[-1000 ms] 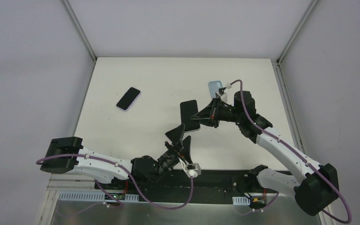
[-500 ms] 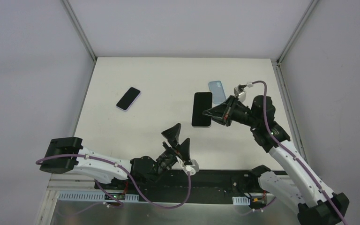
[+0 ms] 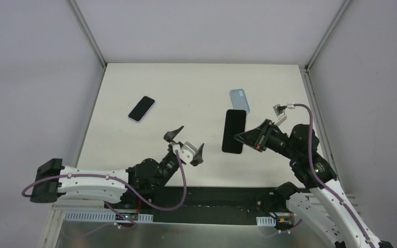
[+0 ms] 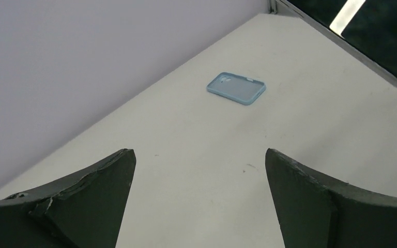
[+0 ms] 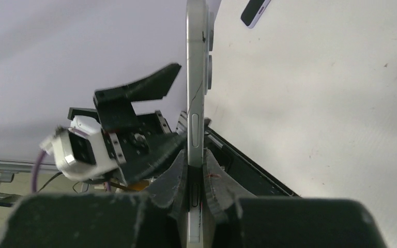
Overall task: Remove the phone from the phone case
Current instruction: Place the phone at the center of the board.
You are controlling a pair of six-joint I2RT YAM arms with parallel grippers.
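Two hands: right hand pinches the phone, left hand gapes empty; blue case and second phone lie apart

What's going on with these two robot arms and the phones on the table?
The right arm's claw is shut on one edge of a slim black-screened phone with a silver frame, holding it above the white table. The empty light-blue phone case lies flat farther back, so the phone is out of it. The left arm's claw is wide open and holds nothing. A second dark phone with a pale rim lies on the left.
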